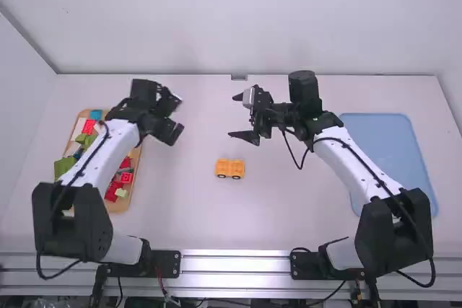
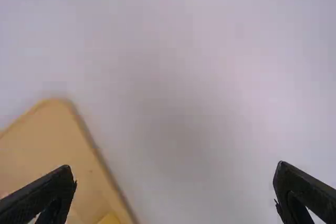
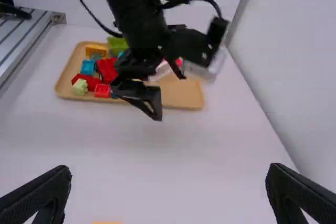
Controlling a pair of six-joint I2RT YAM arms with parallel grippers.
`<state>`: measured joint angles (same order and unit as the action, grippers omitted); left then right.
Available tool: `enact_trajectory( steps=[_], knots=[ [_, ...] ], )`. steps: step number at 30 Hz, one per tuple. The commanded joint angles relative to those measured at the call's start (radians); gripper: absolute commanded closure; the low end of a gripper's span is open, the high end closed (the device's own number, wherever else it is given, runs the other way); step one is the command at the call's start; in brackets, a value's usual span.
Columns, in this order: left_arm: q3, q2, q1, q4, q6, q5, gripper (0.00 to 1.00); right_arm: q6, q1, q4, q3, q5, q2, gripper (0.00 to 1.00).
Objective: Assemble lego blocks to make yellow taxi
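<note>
Brown, the tray [image 1: 118,205] on our left holds loose blocks [image 1: 126,177]; just beyond its edge, our left gripper [image 2: 175,170] hangs empty, spread wide. Mid-table, the yellow car [image 1: 229,169] stands upright. Past it our right gripper [image 3: 169,168] is also empty and spread. We seem to be between parts; next, we likely need a matching block for the top.

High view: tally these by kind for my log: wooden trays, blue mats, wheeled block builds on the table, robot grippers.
Wooden tray: 1
Blue mat: 1
Yellow wheeled block build: 1
Grippers: 2, the left gripper and right gripper
Total: 5
</note>
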<state>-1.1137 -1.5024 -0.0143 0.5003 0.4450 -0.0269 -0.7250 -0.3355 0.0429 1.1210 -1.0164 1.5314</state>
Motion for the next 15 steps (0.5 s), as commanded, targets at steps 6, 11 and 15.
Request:
enact_trajectory(
  steps=[6,11,15],
  knots=[
    [0.182,0.293,0.159,-0.047,-0.649,0.256,0.01,0.196,-0.073,-0.188,-0.008,0.031,0.091,0.01],
    [0.243,0.476,0.180,0.060,-1.122,0.467,0.01,0.202,-0.085,-0.220,-0.008,0.019,0.111,0.02],
    [0.291,0.583,0.172,0.127,-1.174,0.555,0.01,0.204,-0.085,-0.238,-0.008,0.019,0.103,0.01]
  ],
)
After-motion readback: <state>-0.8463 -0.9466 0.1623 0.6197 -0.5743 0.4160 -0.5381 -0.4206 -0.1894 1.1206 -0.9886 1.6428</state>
